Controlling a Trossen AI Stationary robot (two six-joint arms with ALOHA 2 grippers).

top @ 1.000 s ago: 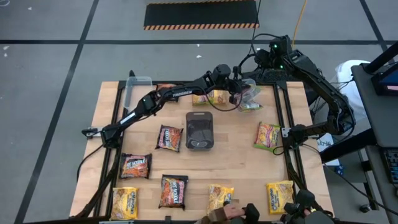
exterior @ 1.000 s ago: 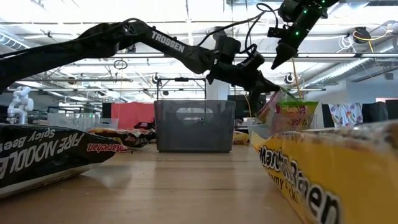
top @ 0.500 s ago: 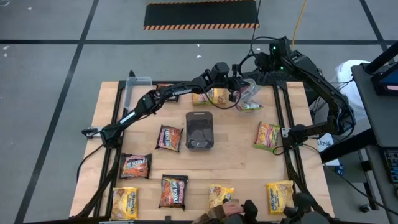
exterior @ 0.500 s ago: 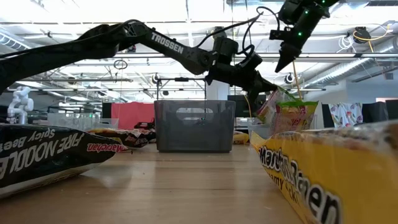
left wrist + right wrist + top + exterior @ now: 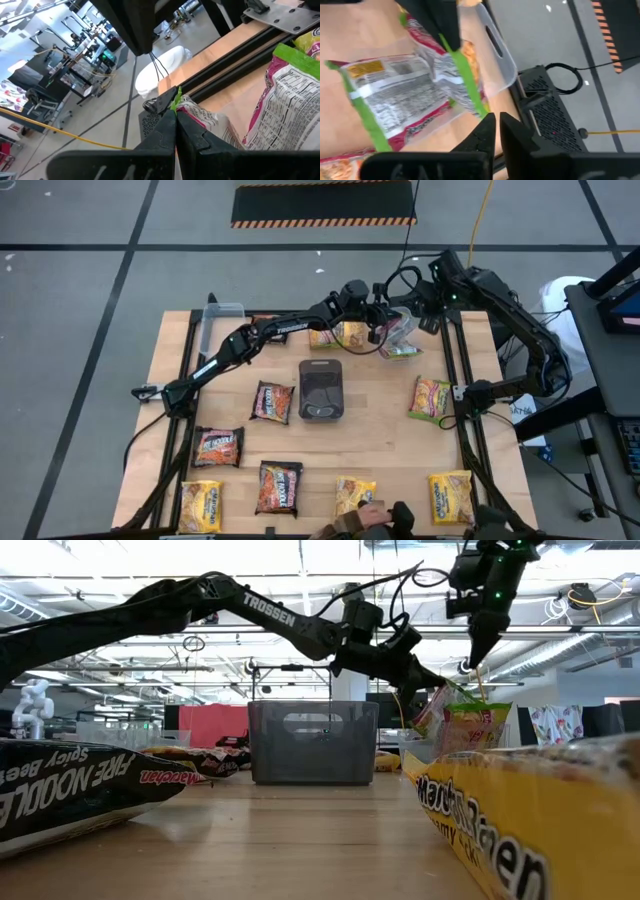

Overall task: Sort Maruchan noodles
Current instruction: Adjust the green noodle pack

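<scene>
- Left gripper [image 5: 383,333] reaches across to the far right corner of the wooden table [image 5: 380,445]; its fingers are pinched together on the green edge of a pink-and-green plastic noodle packet [image 5: 401,332], seen plainly in the left wrist view.
- The held packet hangs over a clear plastic tub [image 5: 403,330] at that corner, where another green-edged packet [image 5: 395,100] already lies. It looks low over the tub; I cannot tell whether it touches anything.
- Right gripper [image 5: 428,318] hovers just beyond the same tub, above the far table edge. Jaws nearly together, a thin gap showing, nothing between them.
- Dark grey rectangular tray [image 5: 321,390] sits mid-table. Yellow packets [image 5: 338,336] lie beside the tub on the far edge.
- Other packets are spread out: brown-red ones [image 5: 271,401] toward the left side and near edge, yellow ones [image 5: 450,497] along the near edge, a green-edged one [image 5: 431,397] on the right side.
- A person's hand [image 5: 375,520] rests at the near edge.
- Judgement: step in hand is dropping the held packet into the tub. Best to hold the left gripper still while the right comes in.
- The right arm is close; bringing it in gently avoids a knock.
</scene>
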